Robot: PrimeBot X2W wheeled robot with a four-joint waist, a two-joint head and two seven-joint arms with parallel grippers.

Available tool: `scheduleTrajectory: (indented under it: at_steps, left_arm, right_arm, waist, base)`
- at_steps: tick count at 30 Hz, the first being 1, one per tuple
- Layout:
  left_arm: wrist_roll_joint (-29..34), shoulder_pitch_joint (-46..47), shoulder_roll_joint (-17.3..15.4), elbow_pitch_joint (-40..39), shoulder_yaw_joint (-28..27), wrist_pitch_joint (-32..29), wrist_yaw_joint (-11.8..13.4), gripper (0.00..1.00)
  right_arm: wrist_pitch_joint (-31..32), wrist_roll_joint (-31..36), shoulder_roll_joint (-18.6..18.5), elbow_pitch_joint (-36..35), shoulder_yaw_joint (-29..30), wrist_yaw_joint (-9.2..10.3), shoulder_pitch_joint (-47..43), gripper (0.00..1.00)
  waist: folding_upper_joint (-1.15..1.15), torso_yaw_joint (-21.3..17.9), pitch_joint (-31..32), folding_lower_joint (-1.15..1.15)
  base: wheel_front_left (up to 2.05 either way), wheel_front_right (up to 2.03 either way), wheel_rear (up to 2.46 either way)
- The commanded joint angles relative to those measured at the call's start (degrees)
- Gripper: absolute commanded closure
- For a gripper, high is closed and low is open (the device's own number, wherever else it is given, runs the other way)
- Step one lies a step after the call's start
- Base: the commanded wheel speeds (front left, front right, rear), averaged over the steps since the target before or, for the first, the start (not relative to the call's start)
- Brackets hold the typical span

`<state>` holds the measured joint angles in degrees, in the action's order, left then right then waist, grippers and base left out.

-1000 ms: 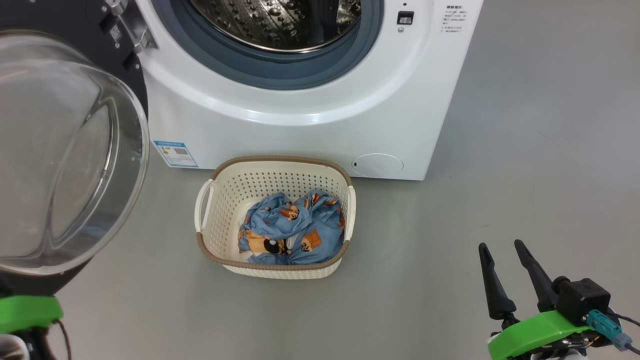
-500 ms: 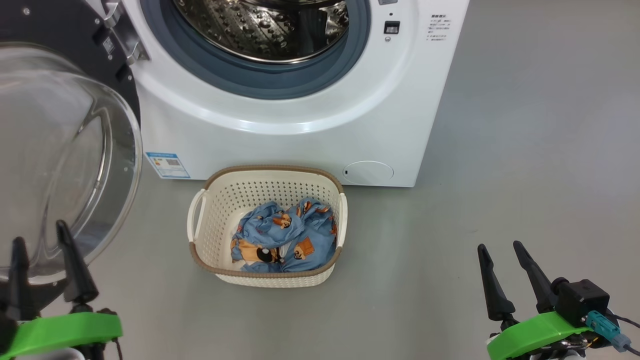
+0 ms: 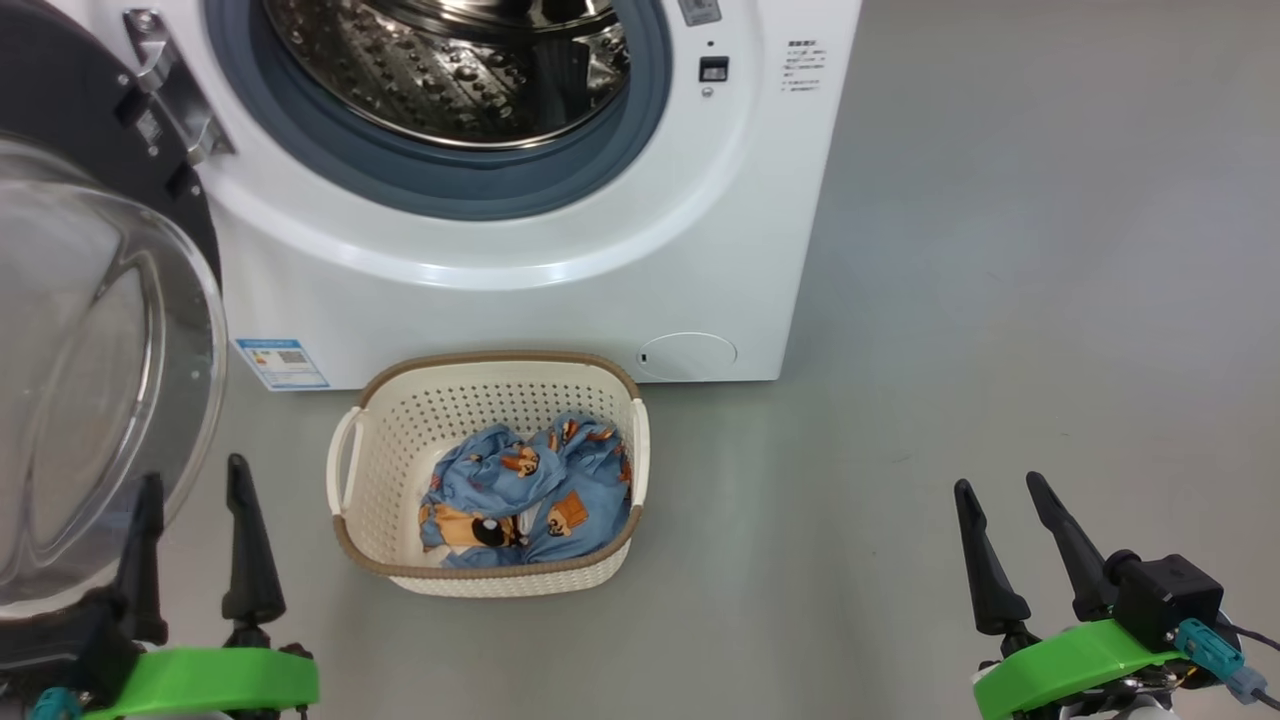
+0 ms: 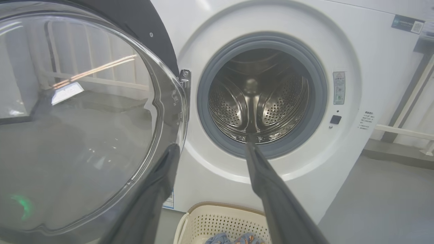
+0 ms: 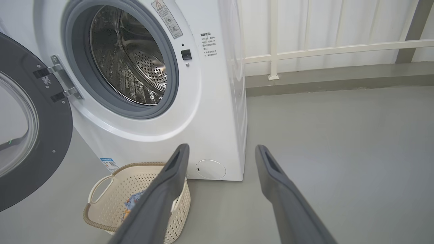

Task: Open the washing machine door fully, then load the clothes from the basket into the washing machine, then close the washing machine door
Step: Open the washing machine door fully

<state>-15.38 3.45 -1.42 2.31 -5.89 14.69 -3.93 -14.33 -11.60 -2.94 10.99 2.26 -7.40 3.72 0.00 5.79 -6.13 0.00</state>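
Down on the floor (image 3: 1000, 300) right in front of the washer (image 3: 520, 290) sits the basket (image 3: 470, 400), with the clothes (image 3: 520, 490) bunched in its near-right part. The drum (image 3: 450, 70) looks bare, so nothing's loaded yet. The door (image 3: 100, 350) hangs out on the robot's left, glass bowl facing it, so the opening step looks about done, though whether it can swing wider is hard to call.

The left gripper (image 3: 193, 475) is low by the door's bottom edge, jaws spread wide with nothing in them; can't tell if a finger is touching the glass. The right gripper (image 3: 998, 483) is well off to the right over bare floor, also wide and empty.

So this reads as the start of loading. Next, one gripper has to get over the basket, sink its fingers into the heap, pinch a decent fold, lift it clear of the rim and carry it up to the drum mouth. The left is nearer but needs to steer clear of the door
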Motion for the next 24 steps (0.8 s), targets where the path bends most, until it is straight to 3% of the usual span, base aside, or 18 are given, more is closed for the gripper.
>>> scheduleTrajectory:
  at_steps: [1,9,24]
  left_arm:
    - [0.6,0.4,-1.5,-0.9,-1.5,0.3,-0.3,0.00]
    - [3.7,-1.4,-1.5,1.3,2.2,0.3,-2.6,0.00]
    - [7.4,-5.5,-1.5,2.2,3.7,0.3,-3.4,0.00]
  right_arm:
    - [-0.7,0.0,0.0,-1.8,-1.7,-0.09,0.4,0.00]
    - [-0.7,0.4,0.1,-3.3,-1.7,-0.09,-0.1,0.00]
    - [-0.7,2.1,0.1,-5.5,-1.1,-0.09,-3.4,0.00]
  waist:
    - [0.00,-0.7,0.2,0.00]
    - [0.00,-2.4,1.1,0.00]
    - [0.00,-3.7,5.2,0.00]
  base:
    - [0.00,0.00,0.00]
    - [0.00,0.00,0.00]
    - [0.00,0.00,0.00]
